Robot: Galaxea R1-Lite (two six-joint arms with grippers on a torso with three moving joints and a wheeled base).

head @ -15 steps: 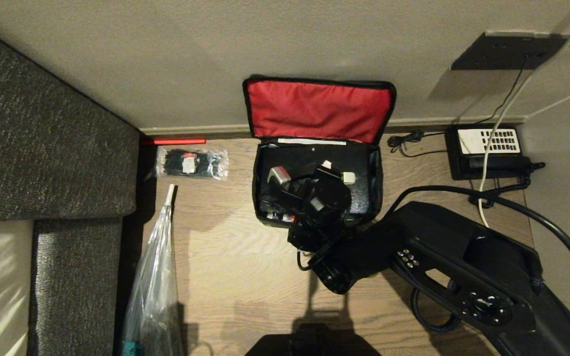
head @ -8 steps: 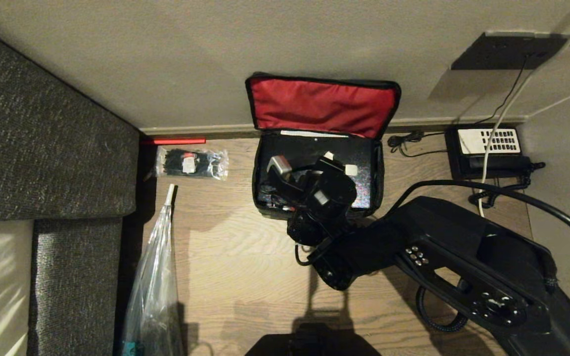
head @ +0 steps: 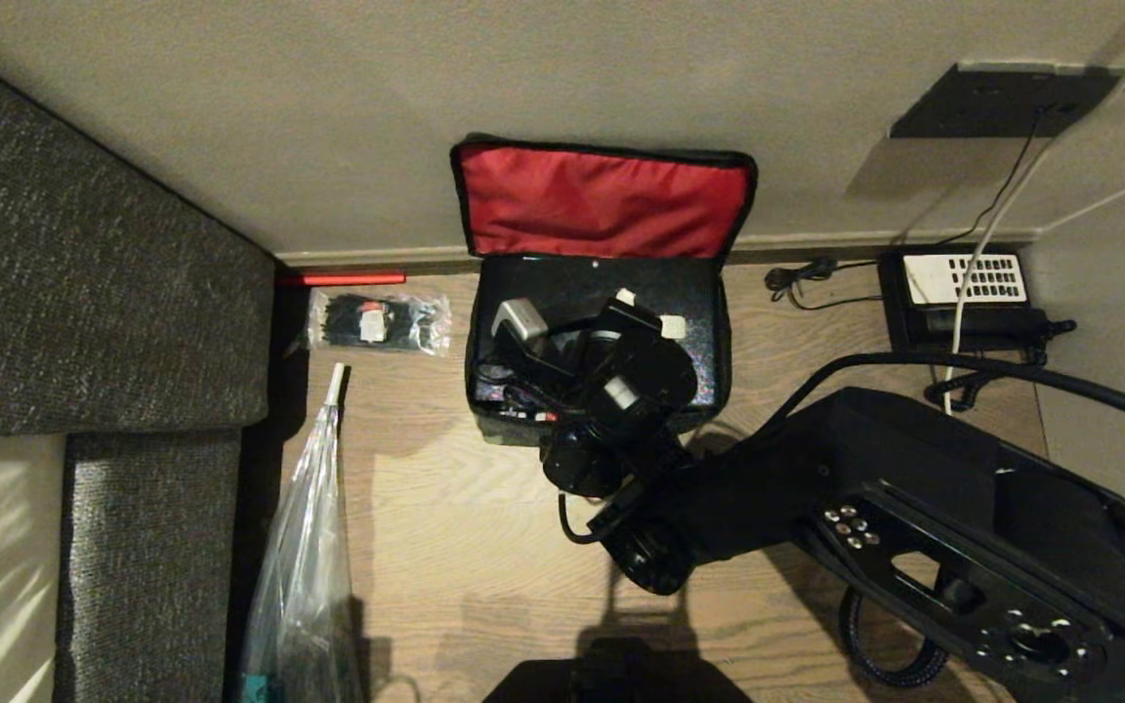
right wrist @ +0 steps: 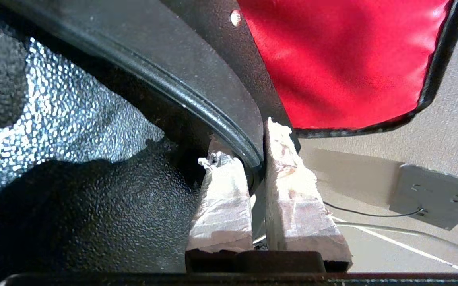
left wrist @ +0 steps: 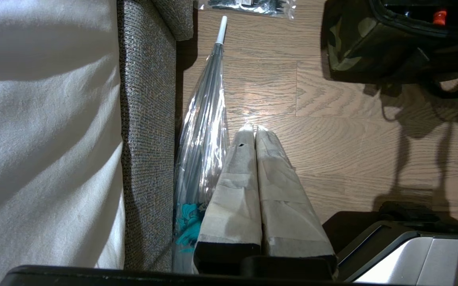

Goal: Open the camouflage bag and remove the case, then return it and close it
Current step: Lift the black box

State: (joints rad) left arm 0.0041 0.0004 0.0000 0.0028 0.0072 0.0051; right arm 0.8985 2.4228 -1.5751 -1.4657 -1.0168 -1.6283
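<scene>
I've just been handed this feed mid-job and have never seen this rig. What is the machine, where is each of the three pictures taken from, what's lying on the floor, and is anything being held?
It is a wheeled robot with two arms. The head view looks down at the wooden floor from the robot's head. The other two pictures come from cameras on each wrist, behind the fingers.

By the wall stands the camouflage bag, lid up with its red lining showing. The right gripper reaches into it, fingers shut on the raised edge of the case, a black hard case.

The left gripper is parked, shut and empty, above the floor beside the sofa.

Also on the floor: a packet of black ties, a clear folded umbrella and a desk telephone.
</scene>
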